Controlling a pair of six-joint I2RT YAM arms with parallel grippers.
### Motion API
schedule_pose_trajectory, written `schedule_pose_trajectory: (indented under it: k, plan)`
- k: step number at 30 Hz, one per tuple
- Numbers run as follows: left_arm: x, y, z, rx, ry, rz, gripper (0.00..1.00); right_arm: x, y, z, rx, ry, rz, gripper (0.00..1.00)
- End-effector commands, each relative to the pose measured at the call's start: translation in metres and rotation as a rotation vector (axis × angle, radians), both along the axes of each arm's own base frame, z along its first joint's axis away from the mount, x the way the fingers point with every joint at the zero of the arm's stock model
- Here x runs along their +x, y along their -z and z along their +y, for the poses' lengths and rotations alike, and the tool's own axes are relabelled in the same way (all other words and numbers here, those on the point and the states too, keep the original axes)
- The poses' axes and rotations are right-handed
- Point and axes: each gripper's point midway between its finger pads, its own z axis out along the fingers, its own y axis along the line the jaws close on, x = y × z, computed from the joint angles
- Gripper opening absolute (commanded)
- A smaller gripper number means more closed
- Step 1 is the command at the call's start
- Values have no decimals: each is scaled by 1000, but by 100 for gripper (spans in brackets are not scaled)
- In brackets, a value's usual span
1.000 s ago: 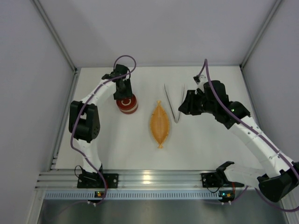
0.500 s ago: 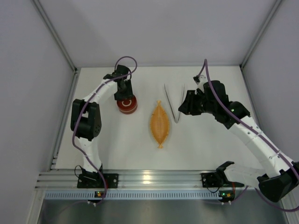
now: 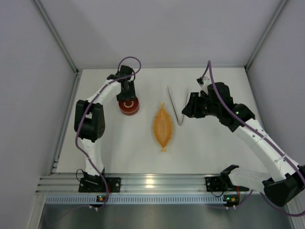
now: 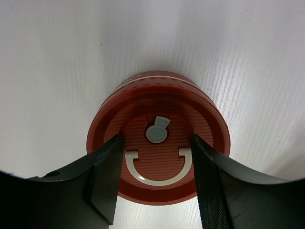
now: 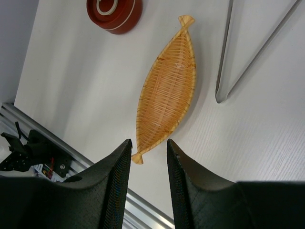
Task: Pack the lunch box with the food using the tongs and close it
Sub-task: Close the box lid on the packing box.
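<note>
The lunch box stands closed at the back left, its red lid with a white ring mark on top. My left gripper is shut on the lid, one finger on each side of its raised middle. The tongs lie flat on the table as a narrow V, right of the tray and untouched. My right gripper hovers beside the tongs, open with nothing between its fingers. No food shows in any view.
The orange woven leaf-shaped tray lies at the table's middle with nothing in it, also seen in the right wrist view. White walls close the back and both sides. An aluminium rail runs along the near edge.
The left arm's elbow has shifted slightly to the right while its gripper stays on the lid. The right arm and the tongs have not moved.
</note>
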Motion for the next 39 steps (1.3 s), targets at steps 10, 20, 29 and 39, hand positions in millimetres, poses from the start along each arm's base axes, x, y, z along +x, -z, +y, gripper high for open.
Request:
schedule_pose_trajectory:
  k: [10,20,29,39]
  plan:
    - [-35,77,-1,-26,-7,190,29,-5,5,-4,-26,-26,-5,35]
    - [-51,108,-8,-77,-11,252,38,-9,9,-7,-45,-34,6,35]
    - [-58,115,-6,-73,-15,271,49,-13,11,-9,-47,-41,7,35]
    - [-47,84,-6,-68,-16,211,65,-14,9,-10,-49,-42,3,36]
